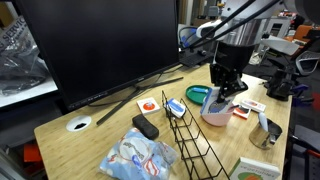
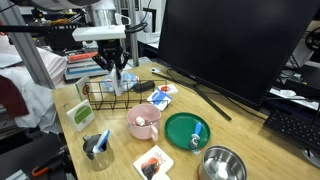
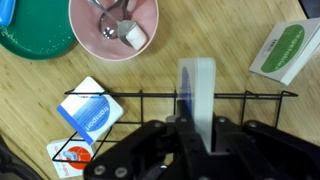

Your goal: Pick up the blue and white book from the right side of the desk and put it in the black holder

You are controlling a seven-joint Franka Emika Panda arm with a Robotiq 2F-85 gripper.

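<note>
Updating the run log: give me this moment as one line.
gripper: shut on thick blue and white book | book: upright over long black wire holder | released: no | seated: cannot tell

Matt wooden desk [image 3: 215, 45], black metal-wire holder [image 3: 150, 94], smooth paper book [image 3: 197, 95].

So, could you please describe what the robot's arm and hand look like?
The arm is white with smooth, rounded links. It ends in a blocky, matte black hand made of angular dark parts. Black cabling can be seen along the arm, but no markings can be made out at this size.
</note>
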